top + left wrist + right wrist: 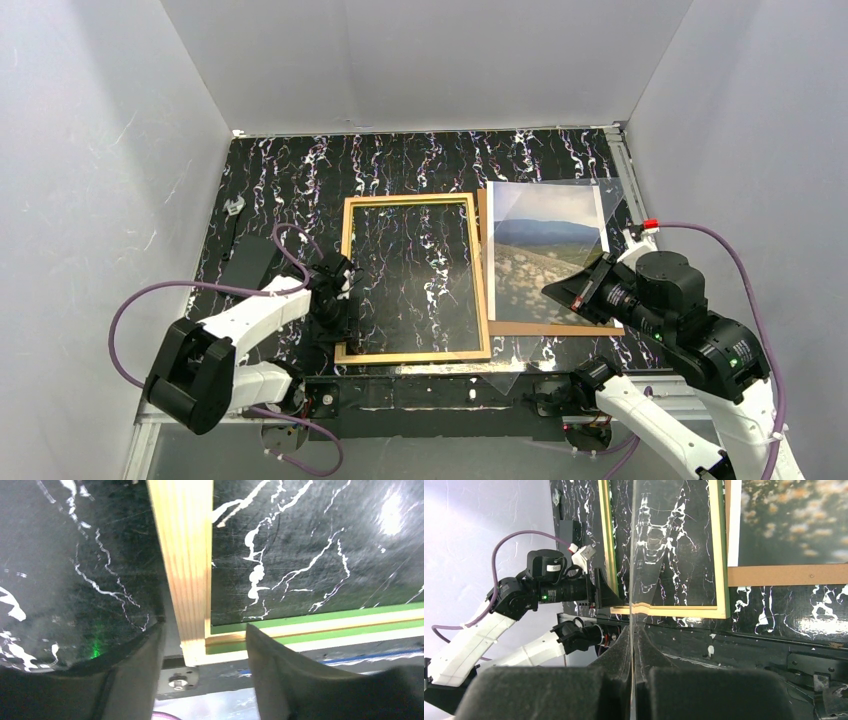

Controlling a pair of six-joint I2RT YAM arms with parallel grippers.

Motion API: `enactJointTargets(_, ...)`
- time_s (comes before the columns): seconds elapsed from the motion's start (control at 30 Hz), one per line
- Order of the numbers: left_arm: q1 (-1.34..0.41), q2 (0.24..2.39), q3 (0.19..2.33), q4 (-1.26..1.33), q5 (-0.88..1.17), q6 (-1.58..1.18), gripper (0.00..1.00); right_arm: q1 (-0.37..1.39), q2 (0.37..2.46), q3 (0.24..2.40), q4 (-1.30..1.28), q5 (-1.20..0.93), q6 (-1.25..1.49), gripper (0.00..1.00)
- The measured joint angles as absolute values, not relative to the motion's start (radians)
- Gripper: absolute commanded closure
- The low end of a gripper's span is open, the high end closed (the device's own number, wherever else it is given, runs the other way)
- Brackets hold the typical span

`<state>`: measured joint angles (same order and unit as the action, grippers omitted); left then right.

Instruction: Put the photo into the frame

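The frame lies on the black marbled table with its tan wood back up; its green face edge shows in the left wrist view. My left gripper is at the frame's near-left corner. It is open, with a finger on each side of the wooden bar and not touching it. To the right of the frame, the photo lies picture side up on a brown backing board. My right gripper hovers over the photo's near edge, shut on a clear thin sheet seen edge-on.
White walls close in the table on three sides. A black block and a small metal piece lie left of the frame. The table's front rail runs just past the frame's near edge, with the arm bases behind it.
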<state>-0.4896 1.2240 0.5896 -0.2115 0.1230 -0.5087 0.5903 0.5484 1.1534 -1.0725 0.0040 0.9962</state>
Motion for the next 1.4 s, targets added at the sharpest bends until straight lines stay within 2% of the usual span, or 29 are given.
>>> enactJointTargets(0.1,-0.490,1.224,0.617,-0.244,0.113,-0.506,0.13,0.590,0.551,1.153,-1.073,0.004,0.996,0.99)
enactJointTargets(0.23,-0.490,1.216,0.668,-0.291,0.086,-0.516,0.02,0.590,0.559,1.153,-1.072,-0.002,0.995,0.99)
enactJointTargets(0.57,-0.490,1.048,0.892,-0.477,0.015,-0.516,0.02,0.590,0.624,1.148,-1.060,-0.051,0.978,0.99)
enactJointTargets(0.87,-0.490,0.964,1.116,-0.619,0.060,-0.456,0.02,0.590,0.833,1.205,-1.006,-0.158,0.897,0.99)
enactJointTargets(1.2,-0.490,0.858,1.243,-0.719,0.157,-0.430,0.02,0.590,1.077,1.271,-0.833,-0.449,0.734,0.99)
enactJointTargets(1.4,-0.490,0.808,1.265,-0.786,0.159,-0.420,0.02,0.590,1.272,1.406,-0.824,-0.579,0.635,0.99)
